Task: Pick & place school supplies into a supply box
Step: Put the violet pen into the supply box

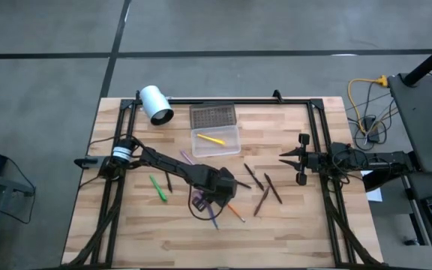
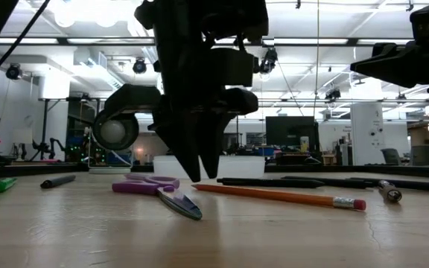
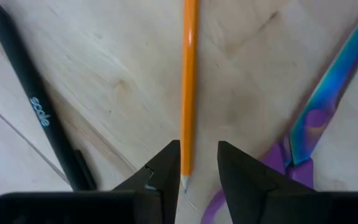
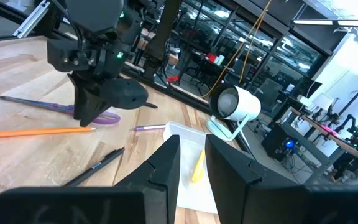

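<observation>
Left hand (image 3: 199, 171) — fingers apart — straddles the orange pencil (image 3: 189, 87) tip beside scissors (image 3: 319, 118).

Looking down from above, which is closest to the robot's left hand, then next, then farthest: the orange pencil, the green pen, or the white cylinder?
1. Orange pencil: right at the left hand.
2. Green pen: farther, toward the left arm's base.
3. White cylinder: farthest, at the table's back edge.
</observation>
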### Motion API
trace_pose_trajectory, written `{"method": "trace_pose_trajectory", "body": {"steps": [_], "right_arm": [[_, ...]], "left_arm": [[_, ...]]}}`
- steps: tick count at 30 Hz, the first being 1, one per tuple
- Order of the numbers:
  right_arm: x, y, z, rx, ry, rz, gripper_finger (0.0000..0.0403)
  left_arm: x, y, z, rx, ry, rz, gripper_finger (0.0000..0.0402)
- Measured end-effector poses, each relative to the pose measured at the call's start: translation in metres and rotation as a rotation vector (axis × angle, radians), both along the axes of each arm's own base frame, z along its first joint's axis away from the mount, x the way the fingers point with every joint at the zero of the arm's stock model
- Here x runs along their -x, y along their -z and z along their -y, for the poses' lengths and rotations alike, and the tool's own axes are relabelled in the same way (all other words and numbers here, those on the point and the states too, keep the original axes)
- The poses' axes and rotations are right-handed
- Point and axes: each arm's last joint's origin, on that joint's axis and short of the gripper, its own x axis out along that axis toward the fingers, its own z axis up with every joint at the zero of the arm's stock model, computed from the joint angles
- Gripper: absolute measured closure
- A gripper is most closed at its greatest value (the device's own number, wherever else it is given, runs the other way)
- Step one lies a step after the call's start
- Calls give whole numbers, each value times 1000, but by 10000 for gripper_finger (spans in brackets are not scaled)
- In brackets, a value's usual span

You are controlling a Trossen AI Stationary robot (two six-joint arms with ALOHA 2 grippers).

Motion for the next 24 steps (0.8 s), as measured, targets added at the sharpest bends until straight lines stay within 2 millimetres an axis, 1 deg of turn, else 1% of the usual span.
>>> {"method": "trace_pose_trajectory", "body": {"steps": [7, 12, 16, 24], "right_arm": [[0, 0, 0, 0, 0, 0, 335], [0, 0, 0, 0, 0, 0, 335], [0, 0, 0, 0, 0, 0, 335], [0, 0, 0, 0, 0, 0, 335]], "left_arm": [[1, 1, -3, -6, -2, -19, 311], [-1, 11, -8, -26, 3, -42, 311], [-4, 14, -13, -30, 2, -41, 311], [-4, 14, -16, -17, -1, -43, 311]]}}
